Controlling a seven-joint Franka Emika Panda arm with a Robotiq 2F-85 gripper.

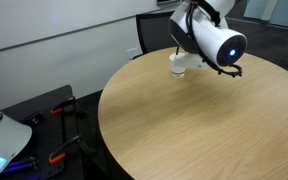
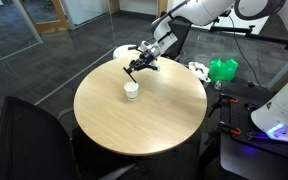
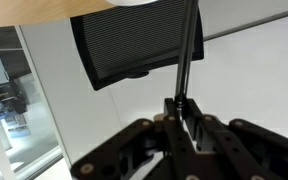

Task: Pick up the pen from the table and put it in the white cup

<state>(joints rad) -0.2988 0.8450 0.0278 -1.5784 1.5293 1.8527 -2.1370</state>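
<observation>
End effector [image 3: 181, 108]: fingers pressed together on the pen, seen in the wrist view.
Pen [image 3: 188, 55]: off the table, gripped at one end, with the rest sticking out past the fingertips.
Pen axis: crosswise to the end effector, pointing down toward the cup; it looks tilted rather than plumb.
Cup [image 2: 131, 89]: upright on the table [image 2: 169, 125], toward the arm's side.
Relation: in an exterior view the end effector [image 2: 142, 66] hangs near the cup, higher up and off to one side, not over its mouth.
Cup contents: nothing sticks out; the inside is too small to read.
Next move, likely: let the pen go into the cup.
</observation>
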